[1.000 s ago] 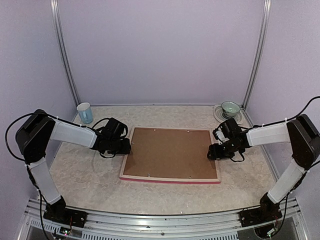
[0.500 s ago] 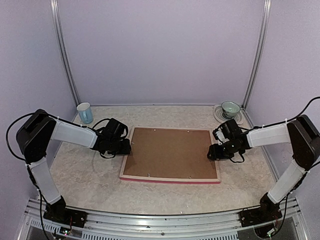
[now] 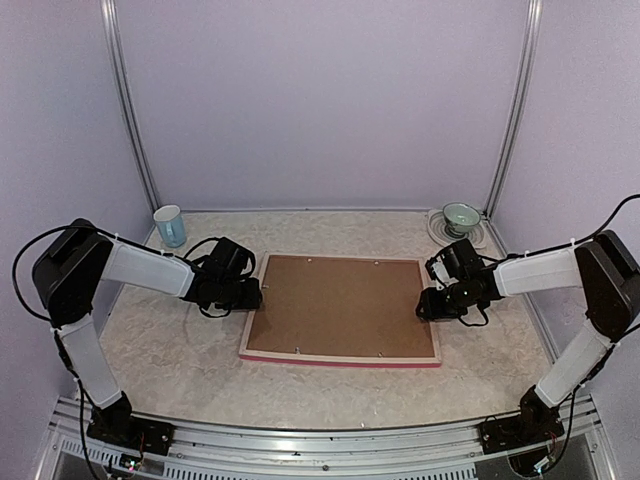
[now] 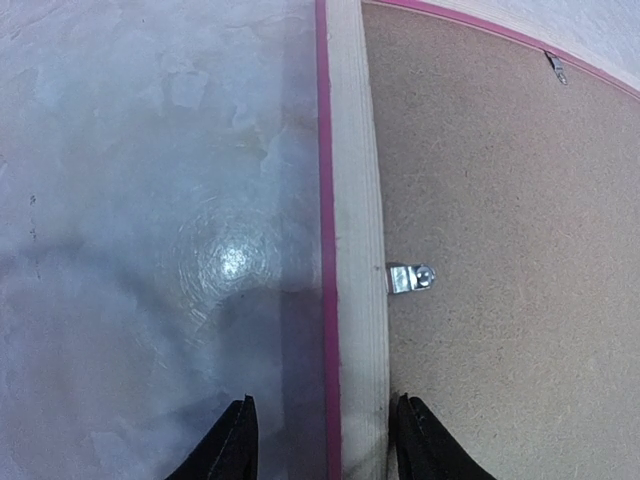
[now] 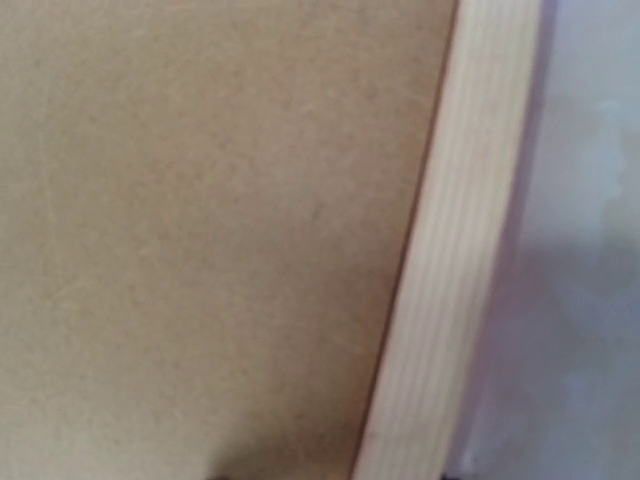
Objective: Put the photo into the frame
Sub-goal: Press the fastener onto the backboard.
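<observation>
The frame (image 3: 340, 358) lies face down at the table's centre, pale wood back up and pink edge showing. A brown backing board (image 3: 340, 305) fills it, held by small metal clips (image 4: 410, 278). The photo is hidden. My left gripper (image 3: 255, 293) straddles the left rail (image 4: 355, 250). It is open (image 4: 325, 400): one fingertip stands off the pink edge and the other rests by the rail's inner side. My right gripper (image 3: 425, 303) sits low over the right rail (image 5: 470, 200). Only slivers of its fingertips (image 5: 332, 476) show, apart on either side of the rail.
A light blue cup (image 3: 170, 226) stands at the back left. A green bowl on a saucer (image 3: 460, 215) stands at the back right, just behind the right arm. Purple walls close in the back and both sides.
</observation>
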`<state>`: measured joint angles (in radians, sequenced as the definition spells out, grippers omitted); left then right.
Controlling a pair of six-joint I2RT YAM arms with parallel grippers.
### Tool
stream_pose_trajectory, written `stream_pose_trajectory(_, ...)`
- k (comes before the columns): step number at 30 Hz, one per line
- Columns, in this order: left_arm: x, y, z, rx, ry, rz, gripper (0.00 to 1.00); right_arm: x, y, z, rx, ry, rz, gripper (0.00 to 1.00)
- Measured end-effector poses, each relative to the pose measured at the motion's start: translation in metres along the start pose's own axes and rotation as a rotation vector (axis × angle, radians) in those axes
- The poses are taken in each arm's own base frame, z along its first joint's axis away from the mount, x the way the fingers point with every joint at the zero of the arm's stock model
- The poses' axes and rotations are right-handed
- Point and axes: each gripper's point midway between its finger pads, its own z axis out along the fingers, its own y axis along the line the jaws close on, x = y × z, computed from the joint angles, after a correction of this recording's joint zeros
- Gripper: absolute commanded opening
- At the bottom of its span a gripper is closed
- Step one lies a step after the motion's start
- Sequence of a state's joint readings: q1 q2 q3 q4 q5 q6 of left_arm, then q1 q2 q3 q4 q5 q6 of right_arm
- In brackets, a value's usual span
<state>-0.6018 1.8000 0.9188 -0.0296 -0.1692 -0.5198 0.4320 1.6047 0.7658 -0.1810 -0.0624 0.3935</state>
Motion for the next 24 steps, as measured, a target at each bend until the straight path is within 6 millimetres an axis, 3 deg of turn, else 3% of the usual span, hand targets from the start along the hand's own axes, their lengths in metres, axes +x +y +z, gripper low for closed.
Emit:
stream_pose_trajectory(12, -0.0001, 0.0003, 0.0003, 0.002, -0.003, -0.001, 0.47, -0.0011, -0.0021, -0.0009, 0.013, -0.006, 0.006, 0.38)
stream_pose_trajectory(19, -0.0005, 0.0010, 0.0005, 0.003, -0.002, -0.004, 0.47, -0.0003, -0.0026, -0.0020, 0.016, -0.003, 0.004, 0.31)
stream_pose_trajectory(24, -0.0011, 0.0018, 0.0006, 0.002, -0.003, -0.006, 0.47, 0.0001, -0.0038, -0.0029, 0.022, -0.001, 0.003, 0.19)
